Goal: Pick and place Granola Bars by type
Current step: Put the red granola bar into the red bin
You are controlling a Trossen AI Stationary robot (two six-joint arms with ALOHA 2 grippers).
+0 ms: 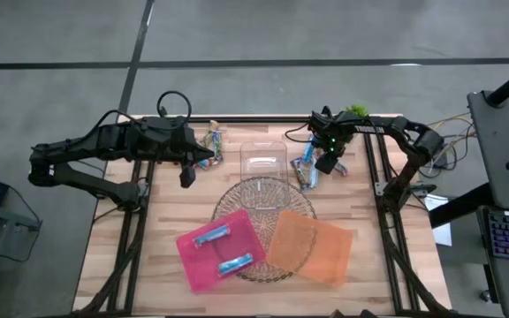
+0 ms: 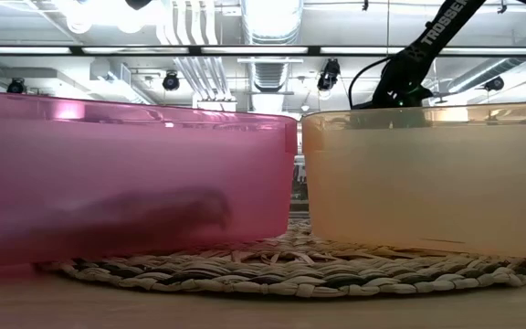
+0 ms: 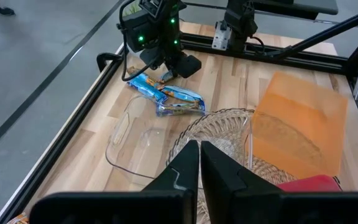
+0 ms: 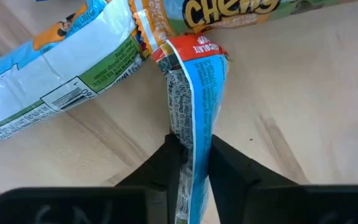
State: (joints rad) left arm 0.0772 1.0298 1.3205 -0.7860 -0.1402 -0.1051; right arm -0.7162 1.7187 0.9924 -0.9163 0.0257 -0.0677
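Right gripper [image 4: 190,163] is clamped on a light-blue foil-wrapped granola bar [image 4: 194,93] at the table's far right pile. The bar's body is pinched; slippage is risked on lifting. Left gripper [image 3: 199,163] is shut, empty.

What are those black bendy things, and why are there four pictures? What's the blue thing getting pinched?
They are two robot arms working at a wooden table. One picture looks down from above, one peeks across the tabletop, and two come from cameras on the arms' wrists. On the table lie a pink tray holding two blue granola bars, an orange tray, a clear box and small piles of bars. The right gripper pinches a blue granola bar from its pile. The left gripper waits, shut and empty.
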